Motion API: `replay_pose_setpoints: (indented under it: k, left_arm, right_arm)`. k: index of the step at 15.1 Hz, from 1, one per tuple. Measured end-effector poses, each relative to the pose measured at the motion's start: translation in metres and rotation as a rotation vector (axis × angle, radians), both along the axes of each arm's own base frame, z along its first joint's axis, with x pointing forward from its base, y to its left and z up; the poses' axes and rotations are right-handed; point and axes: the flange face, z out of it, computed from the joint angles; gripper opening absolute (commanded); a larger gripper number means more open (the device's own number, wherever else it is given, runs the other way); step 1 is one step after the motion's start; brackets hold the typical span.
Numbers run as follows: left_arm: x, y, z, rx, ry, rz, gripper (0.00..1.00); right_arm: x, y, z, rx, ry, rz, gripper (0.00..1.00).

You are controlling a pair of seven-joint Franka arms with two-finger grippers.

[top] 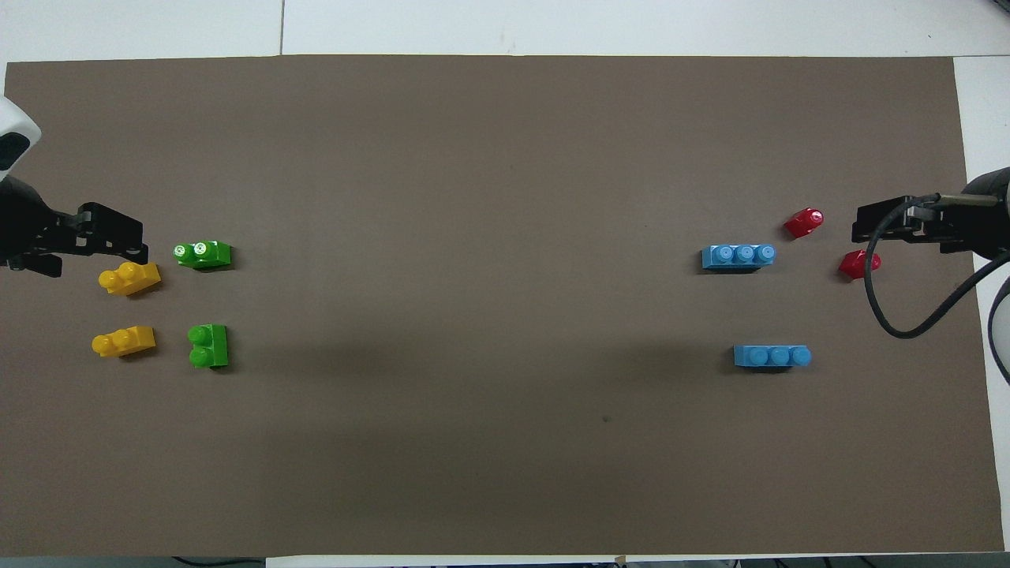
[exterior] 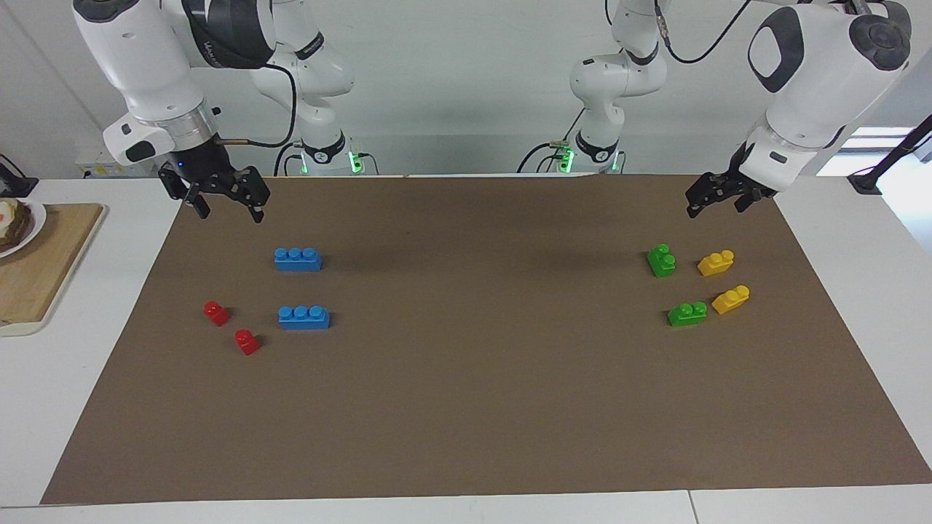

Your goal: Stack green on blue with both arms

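Two green bricks [exterior: 661,260] [exterior: 687,314] lie at the facing view's right, just below the empty left gripper [exterior: 717,196], jaws apart; one's long axis points toward the robots. Two blue bricks [exterior: 298,259] [exterior: 303,317] lie crosswise at left, below the empty right gripper [exterior: 227,202], also spread. Brown mat [exterior: 473,378], white table.

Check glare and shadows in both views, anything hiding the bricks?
Overhead view: white glare spots on the studs of one green brick; a soft dark band crosses the mat near the robots, and the blue bricks stay clear. Facing view: faint shadows on the mat beside the blue and green bricks; a bright window patch at the left arm's end; no brick is hidden.
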Motion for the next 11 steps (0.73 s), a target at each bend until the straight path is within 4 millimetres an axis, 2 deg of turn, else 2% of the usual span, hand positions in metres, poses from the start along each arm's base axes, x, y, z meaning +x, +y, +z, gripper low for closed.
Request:
replay_pose_setpoints:
  k: [3, 11]
  left_arm:
    - [0.003, 0.0, 0.001, 0.011, -0.016, 0.072, 1.0]
    - [0.011, 0.002, 0.002, 0.065, -0.074, 0.028, 1.0]
  right_arm:
    - [0.001, 0.0, 0.001, 0.013, -0.008, -0.174, 1.0]
    - [0.002, 0.0, -0.011, 0.036, 0.012, -0.565, 1.0]
